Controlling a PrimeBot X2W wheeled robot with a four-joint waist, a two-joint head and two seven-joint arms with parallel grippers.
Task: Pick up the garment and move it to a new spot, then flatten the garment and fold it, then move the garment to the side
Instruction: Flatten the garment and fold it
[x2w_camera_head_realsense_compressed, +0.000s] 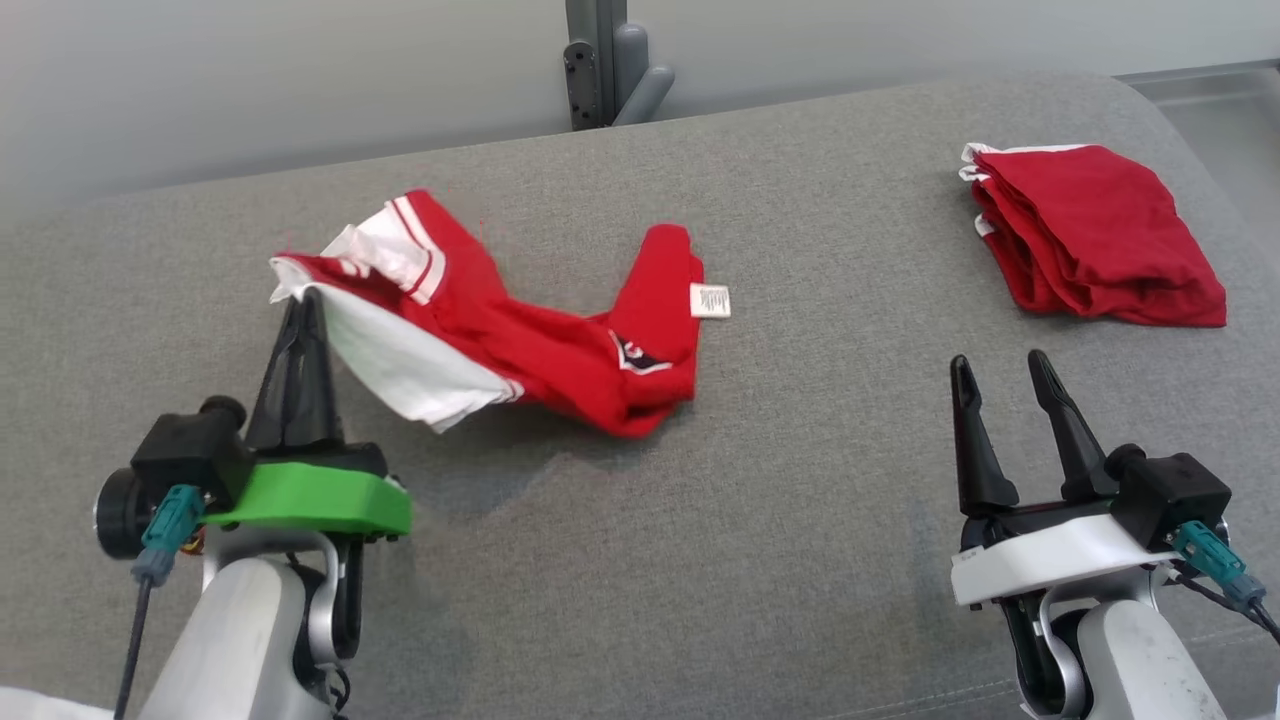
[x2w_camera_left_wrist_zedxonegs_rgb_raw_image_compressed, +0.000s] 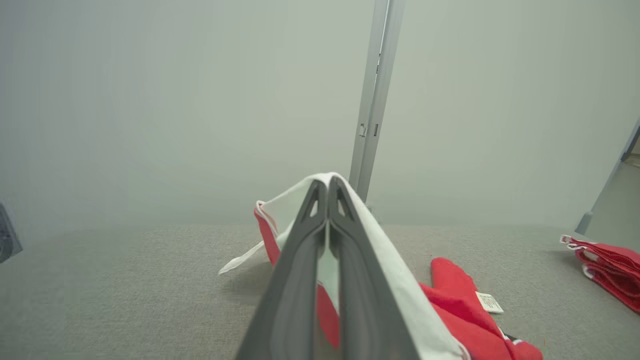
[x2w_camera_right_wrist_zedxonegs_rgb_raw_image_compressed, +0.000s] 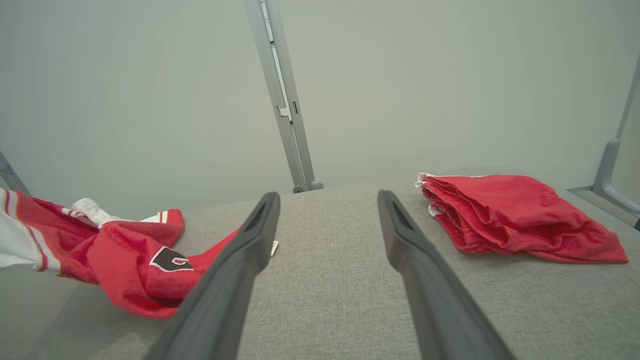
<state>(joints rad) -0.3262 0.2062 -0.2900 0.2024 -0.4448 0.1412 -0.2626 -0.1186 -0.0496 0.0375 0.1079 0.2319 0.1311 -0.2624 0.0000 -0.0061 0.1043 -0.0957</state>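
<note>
Between the tips of the left gripper (x2w_camera_head_realsense_compressed: 300, 298) sits a white edge of the garment (x2w_camera_head_realsense_compressed: 560, 350). The two dark fingers are pressed together and the cloth is pinched between them. In the left wrist view, white fabric drapes over the closed tips of the left gripper (x2w_camera_left_wrist_zedxonegs_rgb_raw_image_compressed: 327, 184) and down its right side. From there the garment (x2w_camera_left_wrist_zedxonegs_rgb_raw_image_compressed: 450, 292) trails off red to the right of the fingers, onto the grey padded surface (x2w_camera_left_wrist_zedxonegs_rgb_raw_image_compressed: 125, 280).

From the pinched edge, a white panel hangs just right of the fingers and a striped band lies beyond the tips. The crumpled red bulk, with a dark emblem and a small white label (x2w_camera_head_realsense_compressed: 711, 300), rests on the surface between the two grippers.

The right gripper (x2w_camera_head_realsense_compressed: 1000, 360) has its fingers spread wide with nothing between them, over a bare part of the grey padded surface (x2w_camera_head_realsense_compressed: 760, 500). In the right wrist view, the garment (x2w_camera_right_wrist_zedxonegs_rgb_raw_image_compressed: 125, 260) lies to the left of the right gripper (x2w_camera_right_wrist_zedxonegs_rgb_raw_image_compressed: 328, 196); whether it touches the left finger cannot be told. A folded red garment (x2w_camera_right_wrist_zedxonegs_rgb_raw_image_compressed: 515, 215) lies ahead and to the right of the fingers, apart from them. In the head view the folded red garment (x2w_camera_head_realsense_compressed: 1100, 235) sits beyond the right gripper's tips, well apart from the garment.
</note>
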